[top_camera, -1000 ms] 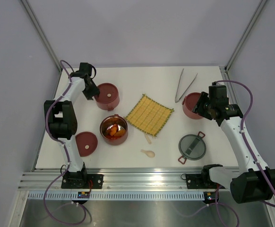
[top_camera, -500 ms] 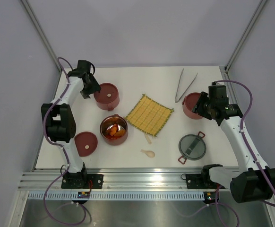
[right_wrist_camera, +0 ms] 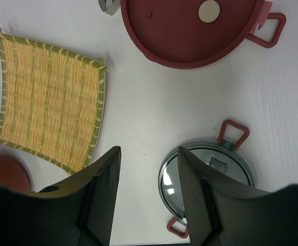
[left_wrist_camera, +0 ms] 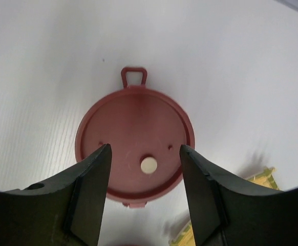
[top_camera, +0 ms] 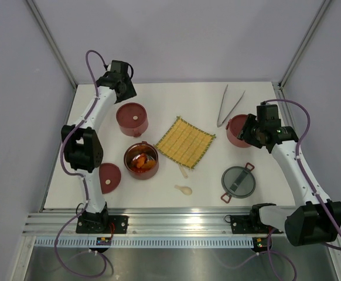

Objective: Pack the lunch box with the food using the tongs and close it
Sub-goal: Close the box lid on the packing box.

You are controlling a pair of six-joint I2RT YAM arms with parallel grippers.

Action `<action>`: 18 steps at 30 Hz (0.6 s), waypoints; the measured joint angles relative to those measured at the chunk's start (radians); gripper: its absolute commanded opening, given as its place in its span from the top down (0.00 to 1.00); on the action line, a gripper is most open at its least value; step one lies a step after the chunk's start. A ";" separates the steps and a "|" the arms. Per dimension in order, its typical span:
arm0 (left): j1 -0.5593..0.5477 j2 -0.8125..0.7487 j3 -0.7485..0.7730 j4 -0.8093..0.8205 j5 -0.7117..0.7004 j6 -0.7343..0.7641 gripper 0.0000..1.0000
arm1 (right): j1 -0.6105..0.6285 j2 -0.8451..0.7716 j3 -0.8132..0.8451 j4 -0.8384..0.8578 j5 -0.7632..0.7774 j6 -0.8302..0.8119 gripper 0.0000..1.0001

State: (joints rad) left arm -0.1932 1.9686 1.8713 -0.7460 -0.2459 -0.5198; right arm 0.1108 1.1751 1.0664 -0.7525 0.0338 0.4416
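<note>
Parted jaws frame a lidded red tier [left_wrist_camera: 133,120].

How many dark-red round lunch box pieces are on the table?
4: a covered tier far left, an open tier holding food at centre, a flat lid near left, another tier at right, partly behind the right arm.

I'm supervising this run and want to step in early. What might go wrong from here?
The tongs lie close beside the right tier, so the open right tool may bump that tier when grasping them. The spoon lies near the food-filled tier and might get knocked.
</note>
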 measured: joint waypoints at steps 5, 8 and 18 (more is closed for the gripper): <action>0.007 0.161 0.098 -0.029 -0.013 0.007 0.43 | 0.000 0.011 0.000 0.000 0.003 0.000 0.44; 0.010 0.231 0.098 -0.074 -0.012 0.008 0.43 | 0.000 0.012 0.000 0.000 0.007 0.000 0.44; 0.008 0.227 0.109 -0.145 -0.009 0.029 0.43 | 0.000 0.031 0.002 0.001 0.006 0.000 0.44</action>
State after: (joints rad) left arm -0.1856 2.1956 1.9804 -0.8906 -0.2546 -0.4904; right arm 0.1108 1.2060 1.0679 -0.7517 0.0395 0.4416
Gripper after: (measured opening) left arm 0.570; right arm 0.556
